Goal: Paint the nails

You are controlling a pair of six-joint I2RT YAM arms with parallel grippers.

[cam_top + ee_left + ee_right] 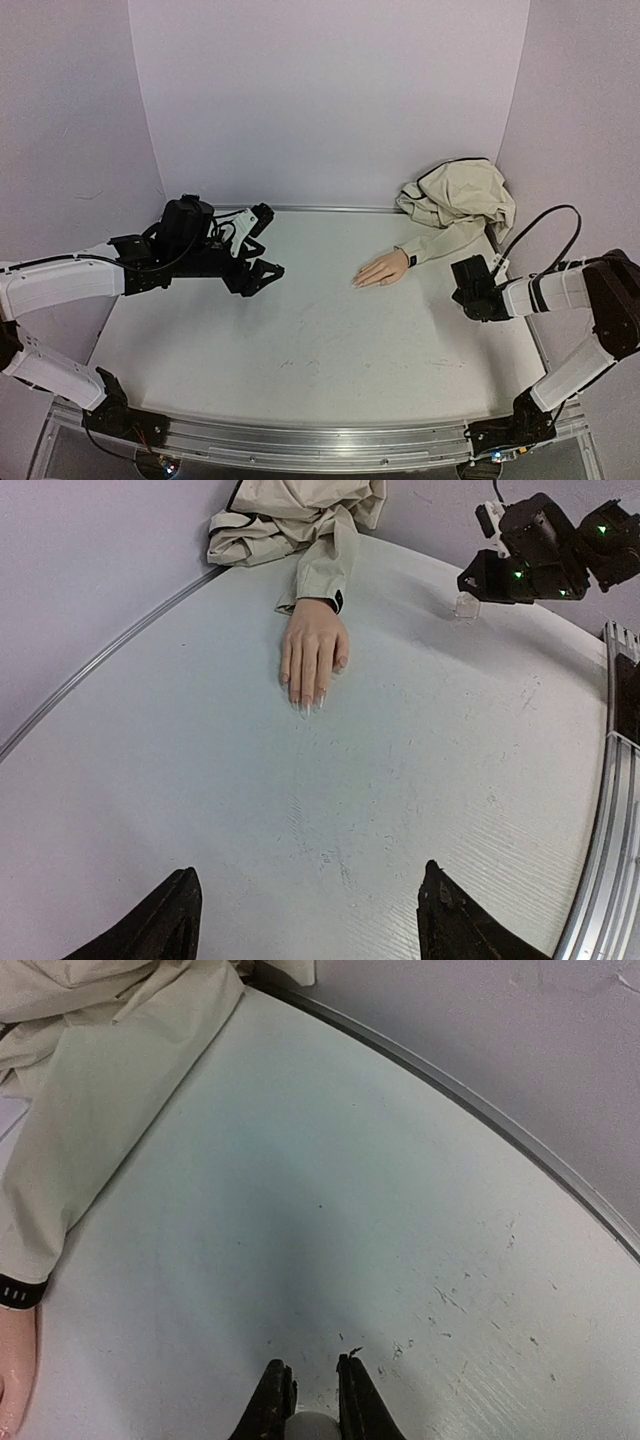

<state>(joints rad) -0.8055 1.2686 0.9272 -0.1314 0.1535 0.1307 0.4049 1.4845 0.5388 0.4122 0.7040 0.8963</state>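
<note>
At the far left, the left arm reaches in over the white surface (300, 350). The left end effector (310, 925) is released: its two dark fingers (170, 920) stand wide apart with only bare surface between them, and it hangs left of centre, pointing across towards the right half.

Right of centre lies the peach-coloured mannequin hand (383, 270), palm down and flat on the surface, its fingers stretched towards the middle. The nails (308, 705) are the small pale tips at the ends of those fingers. In the left wrist view they look glossy and whitish; whether any colour is on them cannot be told. The hand is well apart from both end effectors.

A dark wrist band (411, 260) marks where the hand meets its beige sleeve (445, 240), which runs back and to the right into a crumpled heap of cloth (460, 195) against the rear wall.

Farther right, the right end effector (313, 1400) hangs low over the surface near the sleeve, its jaws clenched on a small whitish bottle (314, 1426) that shows between the fingertips. A metal rail (320, 445) borders the near edge
</note>
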